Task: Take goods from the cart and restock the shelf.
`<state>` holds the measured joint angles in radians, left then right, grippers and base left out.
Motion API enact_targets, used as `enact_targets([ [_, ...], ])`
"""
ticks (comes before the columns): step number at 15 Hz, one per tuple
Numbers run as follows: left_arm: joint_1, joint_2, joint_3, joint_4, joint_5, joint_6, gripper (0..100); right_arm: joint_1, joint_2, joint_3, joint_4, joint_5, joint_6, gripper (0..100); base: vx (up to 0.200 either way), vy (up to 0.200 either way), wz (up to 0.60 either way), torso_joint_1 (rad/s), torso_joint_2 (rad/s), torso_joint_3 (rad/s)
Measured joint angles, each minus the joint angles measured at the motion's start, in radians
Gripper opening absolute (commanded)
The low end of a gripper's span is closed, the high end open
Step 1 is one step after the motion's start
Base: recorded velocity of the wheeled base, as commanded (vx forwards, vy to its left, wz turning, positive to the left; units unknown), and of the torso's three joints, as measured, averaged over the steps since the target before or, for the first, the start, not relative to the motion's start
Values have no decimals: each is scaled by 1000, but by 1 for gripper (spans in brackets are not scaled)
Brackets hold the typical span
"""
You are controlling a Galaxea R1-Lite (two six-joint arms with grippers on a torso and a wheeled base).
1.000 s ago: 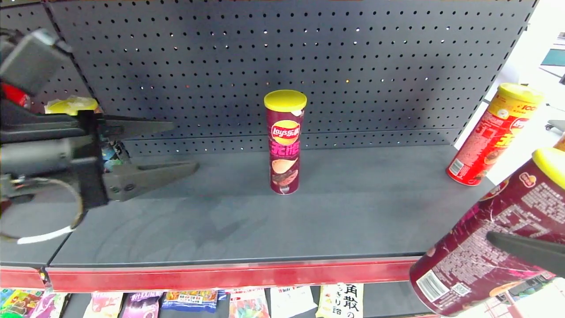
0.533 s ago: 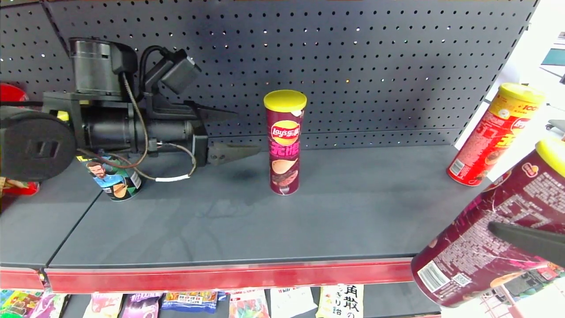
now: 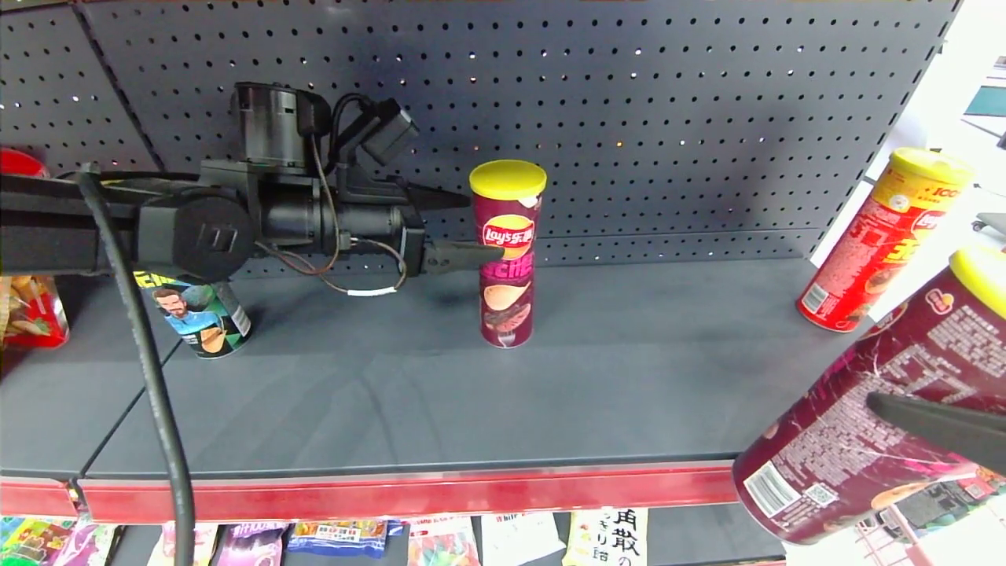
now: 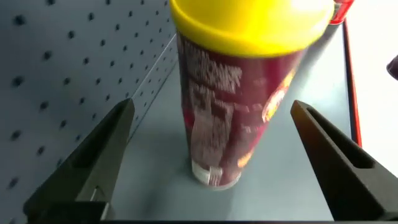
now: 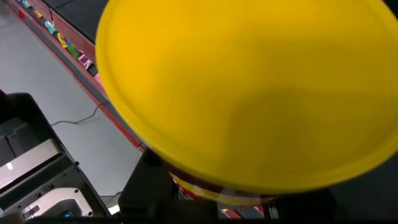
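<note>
Head view, left claw (image 3: 483, 226) spread, now advanced astride upright purple can (image 3: 508, 295), right claw (image 3: 927, 424) pinching tilted maroon can (image 3: 841, 448)

The left arm (image 3: 47, 224) is a black, boxy link ending in a round joint cap (image 3: 206, 234) marked with a small square recess. On top of the wrist sits a grey metal cylinder (image 3: 271, 126), and next to it a dark, box-shaped camera (image 3: 387, 134) on a black bracket. Thin dark wires (image 3: 314, 275) loop under the wrist, one wearing a short white sleeve (image 3: 369, 292), and a thick black cable (image 3: 157, 369) runs off the arm. The left pincer (image 3: 481, 226) has two dark grey fingers (image 4: 93, 168) that are flat-sided wedges narrowing to blunt tips. The right pincer (image 3: 912, 420) has a matte black finger of the same long, tapered shape.
</note>
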<state>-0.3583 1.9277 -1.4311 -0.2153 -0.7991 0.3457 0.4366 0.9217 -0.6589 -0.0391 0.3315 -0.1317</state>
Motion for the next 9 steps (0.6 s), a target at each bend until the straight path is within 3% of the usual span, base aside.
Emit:
enact_targets([
  [9,-50,95,-104,1,-21,-20,100,0,1,7,0,-2,0,0,0,0,0,0,0,0],
])
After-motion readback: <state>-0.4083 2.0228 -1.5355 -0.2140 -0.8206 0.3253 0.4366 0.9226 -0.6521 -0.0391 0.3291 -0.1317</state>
